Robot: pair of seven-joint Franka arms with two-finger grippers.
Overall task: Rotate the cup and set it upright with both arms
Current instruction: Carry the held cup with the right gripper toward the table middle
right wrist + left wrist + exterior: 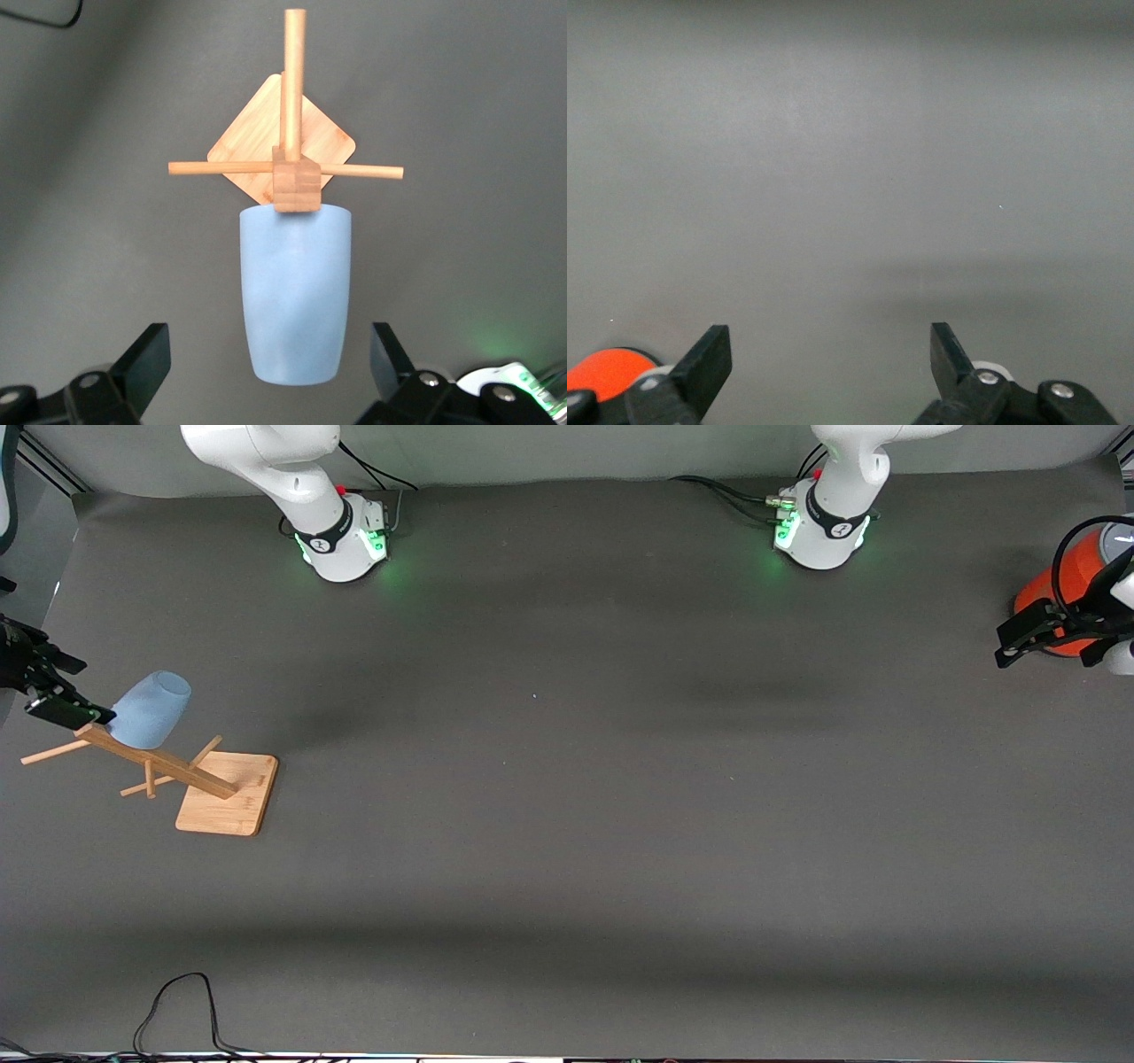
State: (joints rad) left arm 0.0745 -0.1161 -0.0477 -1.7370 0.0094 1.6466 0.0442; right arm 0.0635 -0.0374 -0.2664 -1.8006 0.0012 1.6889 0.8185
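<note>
- Cup [152,709] hangs mouth-down on a peg of the wooden rack [164,766], at the right arm's end of the worktop [567,797]; it must come off the peg before it can be turned upright.
- Right gripper [270,376] hovers just beside the cup's closed bottom, spread wide with nothing between its fingers, apparently lined up to close around the body.
- Left gripper [828,354] waits at the left arm's end, spread and empty, over bare worktop next to the orange canister [1059,593], probably kept clear until a handover.
</note>
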